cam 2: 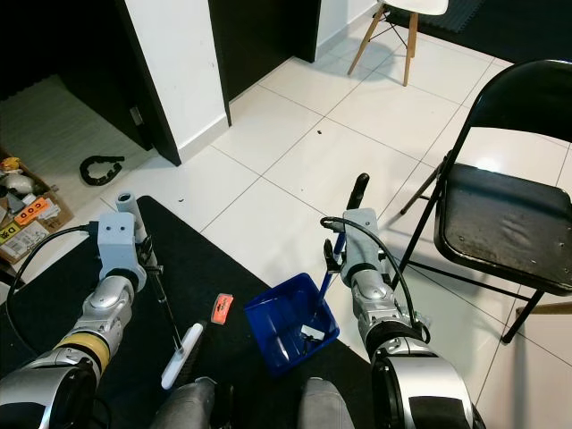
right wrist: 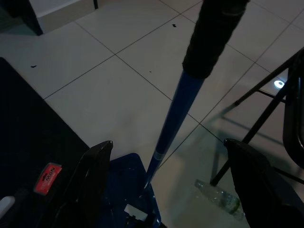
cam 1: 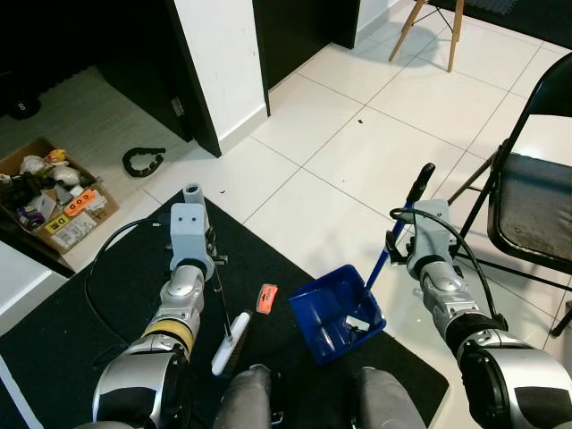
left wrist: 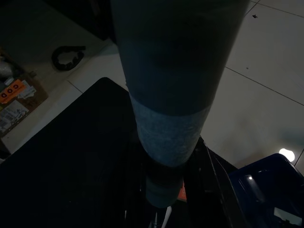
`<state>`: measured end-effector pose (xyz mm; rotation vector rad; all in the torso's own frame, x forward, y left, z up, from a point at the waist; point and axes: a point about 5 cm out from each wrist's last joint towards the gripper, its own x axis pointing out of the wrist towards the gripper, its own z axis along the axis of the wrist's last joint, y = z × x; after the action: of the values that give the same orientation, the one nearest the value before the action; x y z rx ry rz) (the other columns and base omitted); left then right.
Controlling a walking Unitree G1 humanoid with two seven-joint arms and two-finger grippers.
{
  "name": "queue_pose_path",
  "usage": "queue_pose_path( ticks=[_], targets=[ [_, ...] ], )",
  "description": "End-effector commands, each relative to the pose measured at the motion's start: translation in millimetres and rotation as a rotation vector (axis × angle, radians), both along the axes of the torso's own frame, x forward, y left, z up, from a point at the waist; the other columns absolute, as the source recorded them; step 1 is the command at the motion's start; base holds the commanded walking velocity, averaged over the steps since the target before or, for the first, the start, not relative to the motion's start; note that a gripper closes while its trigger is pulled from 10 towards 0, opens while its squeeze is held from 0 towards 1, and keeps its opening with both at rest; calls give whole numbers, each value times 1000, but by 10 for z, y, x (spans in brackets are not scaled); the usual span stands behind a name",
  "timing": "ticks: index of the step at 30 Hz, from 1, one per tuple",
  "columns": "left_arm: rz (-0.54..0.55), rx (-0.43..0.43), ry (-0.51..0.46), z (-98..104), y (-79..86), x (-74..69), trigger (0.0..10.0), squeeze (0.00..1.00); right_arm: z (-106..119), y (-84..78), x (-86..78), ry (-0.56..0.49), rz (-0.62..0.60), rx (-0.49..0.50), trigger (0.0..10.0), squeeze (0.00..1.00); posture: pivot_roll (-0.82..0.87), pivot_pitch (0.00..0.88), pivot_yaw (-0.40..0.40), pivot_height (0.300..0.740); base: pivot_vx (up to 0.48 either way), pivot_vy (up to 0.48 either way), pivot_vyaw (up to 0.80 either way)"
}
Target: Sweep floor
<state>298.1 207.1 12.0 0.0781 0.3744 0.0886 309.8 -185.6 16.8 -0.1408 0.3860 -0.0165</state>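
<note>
My left gripper [cam 1: 214,262] is shut on the grey handle of a broom [cam 1: 192,191]. Its thin stick slants down to a white brush head [cam 1: 230,344] resting on the black mat [cam 1: 80,331]. A blue dustpan [cam 1: 335,313] sits at the mat's edge in front of me, with a white scrap [cam 1: 357,322] inside. Its blue pole [right wrist: 173,109] with a black grip [cam 1: 422,179] rises between the fingers [right wrist: 97,171] of my right gripper [cam 1: 393,246], which stand wide apart around it. An orange-red scrap [cam 1: 266,298] lies on the mat between brush and dustpan.
A black folding chair [cam 1: 536,206] stands close on the right, with a plastic bottle [right wrist: 216,198] on the tiles near its legs. A cardboard box of clutter [cam 1: 54,197] and a black ring-shaped object [cam 1: 143,161] lie at the left. Dark wall panels [cam 1: 192,80] stand behind. White tiles [cam 1: 357,152] stretch ahead.
</note>
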Motion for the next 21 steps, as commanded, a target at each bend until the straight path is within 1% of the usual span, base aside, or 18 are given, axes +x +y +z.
queue_pose_path(
  ticks=[1, 4, 5, 7, 8, 12, 13, 20, 21],
  targets=[
    [5, -7, 90, -164, -1, -136, 10000, 0, -17, 40, 1, 20, 15, -4, 10000, 0, -69, 43, 23, 740, 0, 0, 0],
    [5, -5, 92, -163, -1, -132, 10000, 0, -15, 33, 2, 21, 11, -23, 10000, 0, -69, 43, 23, 740, 0, 0, 0],
    [1, -10, 95, -164, -5, -131, 10000, 0, -17, 32, 2, 22, 7, -21, 10000, 0, -74, 31, 40, 740, 0, 0, 0],
    [-4, -16, 100, -165, -7, -128, 10000, 0, -18, 34, 2, 24, 2, -17, 10000, 0, -73, 28, 42, 740, 0, 0, 0],
    [-7, -14, 104, -163, -4, -124, 10000, 0, -17, 43, 5, 24, 3, -9, 10000, 0, -67, 14, 48, 740, 0, 0, 0],
    [-10, -10, 107, -157, 6, -116, 10000, 0, -13, 59, 12, 25, 7, 3, 10000, 0, -66, 13, 47, 740, 0, 0, 0],
    [-10, -14, 107, -157, 3, -117, 10000, 0, -12, 57, 12, 25, 10, 1, 10000, 0, -66, 16, 35, 740, 0, 0, 0],
    [-12, -22, 109, -157, 5, -115, 10000, 0, -8, 60, 18, 25, 14, -22, 10000, 0, -62, 18, 41, 740, 0, 0, 0],
    [-12, -23, 110, -159, 2, -116, 10000, 0, -10, 58, 15, 25, 14, -16, 10000, 0, -54, 7, 24, 740, 0, 0, 0]
  ],
)
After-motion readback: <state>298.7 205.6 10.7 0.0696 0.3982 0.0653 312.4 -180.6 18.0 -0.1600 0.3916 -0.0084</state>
